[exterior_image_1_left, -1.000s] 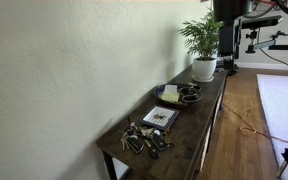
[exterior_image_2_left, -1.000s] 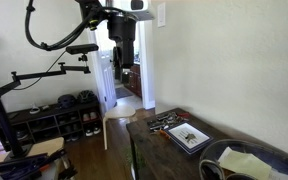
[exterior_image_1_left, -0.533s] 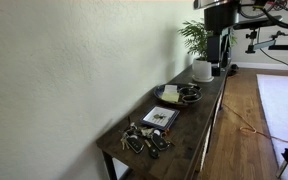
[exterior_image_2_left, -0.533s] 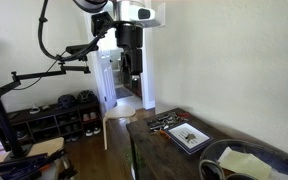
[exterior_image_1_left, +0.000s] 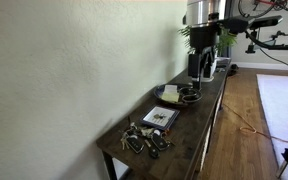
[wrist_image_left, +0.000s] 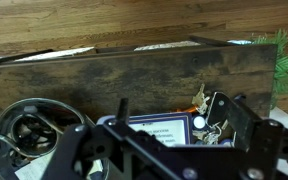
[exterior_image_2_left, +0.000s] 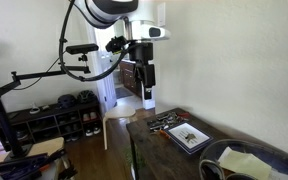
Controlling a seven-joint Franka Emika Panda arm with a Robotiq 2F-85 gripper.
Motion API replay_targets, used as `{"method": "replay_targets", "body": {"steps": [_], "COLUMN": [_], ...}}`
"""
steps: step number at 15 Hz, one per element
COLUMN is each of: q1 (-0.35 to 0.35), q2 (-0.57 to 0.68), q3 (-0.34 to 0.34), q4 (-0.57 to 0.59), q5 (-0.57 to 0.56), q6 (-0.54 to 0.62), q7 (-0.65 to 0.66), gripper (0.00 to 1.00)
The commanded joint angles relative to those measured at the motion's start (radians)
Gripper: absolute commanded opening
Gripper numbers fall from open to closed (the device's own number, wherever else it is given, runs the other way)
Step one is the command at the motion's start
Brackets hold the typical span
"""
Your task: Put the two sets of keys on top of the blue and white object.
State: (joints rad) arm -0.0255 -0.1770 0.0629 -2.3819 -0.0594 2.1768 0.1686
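Pale wall behind, with a dark wood table (exterior_image_1_left: 191,124) running along it in an exterior view. Up at the far end the gripper (exterior_image_1_left: 200,74) hangs above the surface, in front of the plant (exterior_image_1_left: 197,35), its jaws spread and nothing in them. A dish (exterior_image_1_left: 179,94) sits just below and nearer the camera than it. The booklet (exterior_image_1_left: 161,117) lies farther off, and the keys (exterior_image_1_left: 144,140) lie well apart from the gripper at the near end, both bunches close together, just beside the booklet and not on it

From the doorway side in an exterior view, the gripper (exterior_image_2_left: 147,98) hangs high over the table (exterior_image_2_left: 152,150), holding nothing. The keys (exterior_image_2_left: 164,121) lie well below it, slightly to the right in the picture, with the booklet (exterior_image_2_left: 189,135) just nearer the camera and the dish (exterior_image_2_left: 246,160) nearer still

Wrist view: the gripper (wrist_image_left: 169,112) has its fingers (wrist_image_left: 246,130) set wide, with table (wrist_image_left: 104,75) between them. The booklet (wrist_image_left: 159,128) shows low between the fingers, the keys (wrist_image_left: 210,124) against the right-hand finger in the picture, the dish (wrist_image_left: 29,128) out past the left-hand one, and plant (wrist_image_left: 284,66) leaves at the right edge
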Motion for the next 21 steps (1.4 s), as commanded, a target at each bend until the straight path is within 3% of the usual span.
{"method": "replay_targets", "body": {"steps": [1,11,16,21], "q1": [0.012,0.018,0.037,0.06], "q2": [0.024,0.041,0.134,0.241], "q3": [-0.001,-0.008,-0.004,0.002], "q4": [-0.005,-0.005,0.04,0.103], "q5": [-0.01,0.012,0.028,0.013], "q6": [0.056,0.051,0.087,0.141], "q7": [0.047,0.014,-0.024,0.033], "gripper": [1.0,1.0,1.0,1.0]}}
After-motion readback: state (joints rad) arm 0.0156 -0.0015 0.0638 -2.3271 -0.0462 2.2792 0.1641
